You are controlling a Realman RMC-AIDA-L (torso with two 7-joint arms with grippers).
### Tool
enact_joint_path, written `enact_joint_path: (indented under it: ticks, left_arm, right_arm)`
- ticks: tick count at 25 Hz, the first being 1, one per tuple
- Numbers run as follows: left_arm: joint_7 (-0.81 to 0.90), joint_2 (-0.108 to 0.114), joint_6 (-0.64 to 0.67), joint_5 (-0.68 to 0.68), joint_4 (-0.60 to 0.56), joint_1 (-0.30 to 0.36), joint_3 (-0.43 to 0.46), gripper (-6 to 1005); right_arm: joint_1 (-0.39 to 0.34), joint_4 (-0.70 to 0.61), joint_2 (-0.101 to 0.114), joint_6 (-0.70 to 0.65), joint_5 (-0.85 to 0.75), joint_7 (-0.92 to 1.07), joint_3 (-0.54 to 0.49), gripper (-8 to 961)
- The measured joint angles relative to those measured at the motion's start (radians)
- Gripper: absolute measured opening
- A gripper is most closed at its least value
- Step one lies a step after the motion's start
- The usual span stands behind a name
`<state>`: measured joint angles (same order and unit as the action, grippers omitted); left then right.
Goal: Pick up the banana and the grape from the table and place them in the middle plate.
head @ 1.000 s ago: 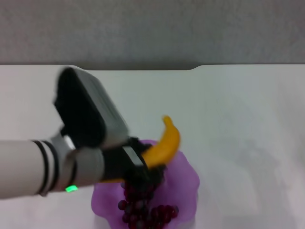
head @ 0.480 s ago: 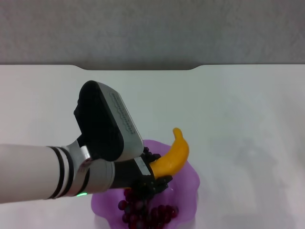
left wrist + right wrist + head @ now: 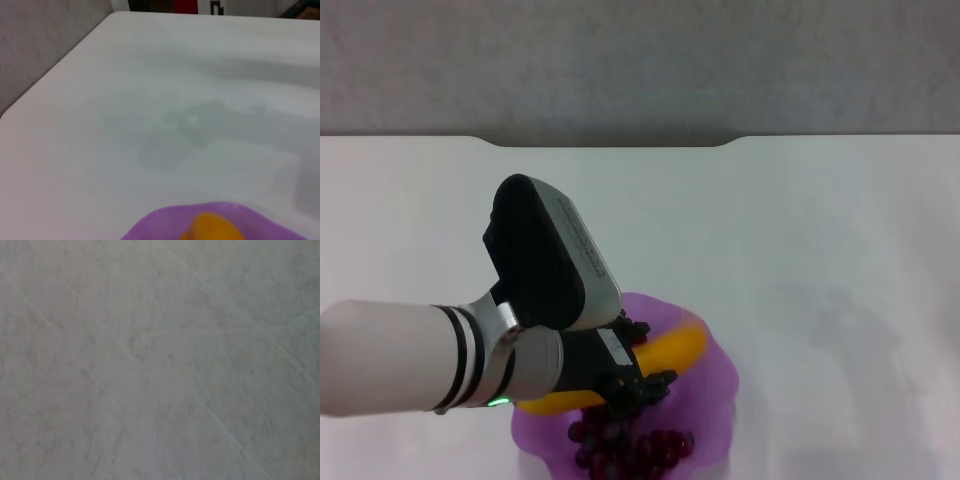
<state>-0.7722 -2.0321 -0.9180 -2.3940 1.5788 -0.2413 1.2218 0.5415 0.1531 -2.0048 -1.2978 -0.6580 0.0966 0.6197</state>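
Observation:
The purple plate (image 3: 723,385) sits on the white table (image 3: 820,230) at the near middle. The grape bunch (image 3: 635,447) lies in the plate's near part. My left gripper (image 3: 642,357) hangs over the plate, letting go of the yellow-orange banana (image 3: 672,347). The banana lies low and nearly level across the plate, just above the grapes. Its middle is hidden behind my wrist. In the left wrist view, the banana tip (image 3: 214,227) shows over the plate rim (image 3: 155,226). My right gripper is out of view; its wrist view holds only a grey mottled surface.
The table's far edge has a notch (image 3: 610,142) in front of a grey wall. My left forearm (image 3: 390,355) reaches in from the left side, and its black wrist housing (image 3: 545,255) stands tall above the plate.
My left gripper has carried the banana down. The banana has tipped from pointing up to lying almost flat over the plate. The grapes have stayed put.

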Motion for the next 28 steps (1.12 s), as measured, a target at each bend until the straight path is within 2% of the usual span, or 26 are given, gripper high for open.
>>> enact_joint_path:
  ticks: [4,10,17,28]
  left_arm:
    - [0.0,0.001,0.002,0.001,-0.019,-0.007,0.0,625]
    - [0.001,0.001,0.019,0.003,-0.019,-0.007,0.005,822]
    - [-0.021,0.002,0.023,0.055,0.005,-0.007,0.026,830]
    - [-0.219,0.002,0.019,0.337,0.056,-0.003,0.151,831]
  right_arm:
    - [0.0,0.0,0.0,0.0,0.0,0.0,0.0,23]
    - [0.0,0.001,0.0,0.0,0.0,0.006,0.0,23]
    - [-0.004,-0.001,0.0,0.001,0.0,0.014,0.0,23]
    - [-0.005,-0.001,0.0,0.002,0.0,0.015,0.0,23]
